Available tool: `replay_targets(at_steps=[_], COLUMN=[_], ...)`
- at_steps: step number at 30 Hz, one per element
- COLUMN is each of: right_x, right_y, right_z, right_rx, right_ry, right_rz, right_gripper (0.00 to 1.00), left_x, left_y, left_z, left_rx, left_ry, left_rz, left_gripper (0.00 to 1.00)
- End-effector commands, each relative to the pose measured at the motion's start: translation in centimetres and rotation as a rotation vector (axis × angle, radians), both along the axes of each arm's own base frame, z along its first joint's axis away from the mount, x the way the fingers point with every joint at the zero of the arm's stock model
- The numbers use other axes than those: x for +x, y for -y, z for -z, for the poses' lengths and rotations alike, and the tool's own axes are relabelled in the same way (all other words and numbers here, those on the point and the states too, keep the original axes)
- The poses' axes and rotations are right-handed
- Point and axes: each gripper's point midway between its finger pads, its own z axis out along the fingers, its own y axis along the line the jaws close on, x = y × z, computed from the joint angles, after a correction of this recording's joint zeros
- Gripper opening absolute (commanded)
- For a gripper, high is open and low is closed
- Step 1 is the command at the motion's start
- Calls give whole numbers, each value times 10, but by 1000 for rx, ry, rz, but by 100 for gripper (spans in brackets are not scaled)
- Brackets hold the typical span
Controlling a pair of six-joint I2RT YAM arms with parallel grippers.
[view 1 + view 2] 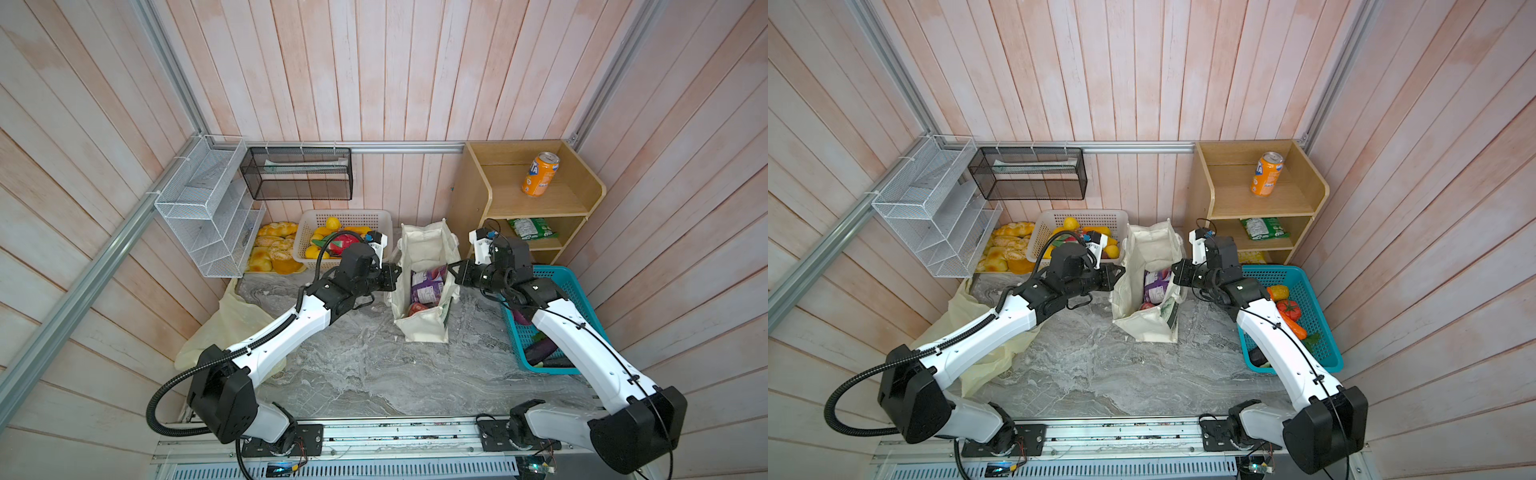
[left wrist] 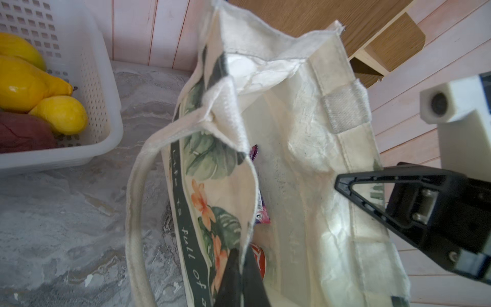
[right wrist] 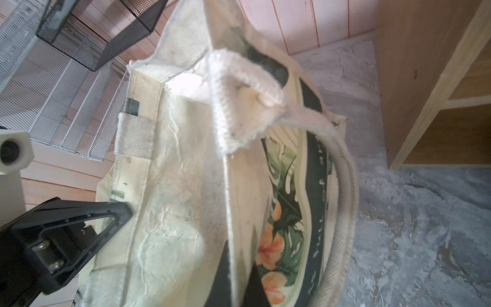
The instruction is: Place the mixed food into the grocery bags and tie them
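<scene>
2 bags in both top views: cream canvas tote (image 1: pixel 419 328) upright mid-table, and pale-yellow plastic bag (image 1: pixel 232 324) slumped flat under the left arm, looking empty though partly hidden. Inside the tote, purple snack packet (image 1: pixel 426 286) and red cola can (image 1: pixel 417 308). Left gripper (image 1: pixel 397 273) pinched shut on the tote's left wall near the rim, right gripper (image 1: pixel 454 270) likewise on the right wall. Mouth facing up and spread wide, its long axis running from the near table edge toward the back wall.

From the left wrist: dark fingers (image 2: pixel 228 279) closed over the printed wall's top edge, packet corner and can top just inside, 1 handle (image 2: pixel 132 212) drooping outside.

From the right wrist: same sort of grip on the opposite wall, with a thin fabric edge trapped between the fingers (image 3: pixel 219 276). Contents hidden here.

Judged partway — some food bagged, handles not yet brought together, nothing tied, plastic bag unfilled. Orange soda can (image 1: pixel 540 174) and green snack packet (image 1: pixel 530 228) on the shelf (image 1: pixel 478 187), not for bagging.
</scene>
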Motion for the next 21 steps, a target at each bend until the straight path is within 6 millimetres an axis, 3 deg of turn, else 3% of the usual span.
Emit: replay_targets(at_steps=[1,4,6,8,10,12,14,17,21], right_x=[11,13,13,14,15,14,13,9,-4], right_y=[2,10,19,28,34,38,40,40,40], right_z=[-11,10,18,22,20,14,5,-9,-38], right_rx=[30,51,64,76,82,87,85,88,105], right_ry=[66,25,12,6,8,17,36,61,116], right_rz=[22,46,69,86,92,88,78,59,41], right_gripper=[0,0,15,36,51,59,64,68,69], left_x=[15,25,29,30,28,24,19,8,-9], left_y=[2,5,6,3,-5,-17,-36,-71,-126], left_z=[-17,-8,2,6,2,-6,-17,-23,-2], left_rx=[14,24,38,55,57,41,20,0,16], left_ry=[53,31,8,-2,5,18,40,40,-23], left_rz=[-5,-8,-8,-10,-24,-49,-87,-162,-314], left_gripper=[0,0,5,25,45,60,71,79,83])
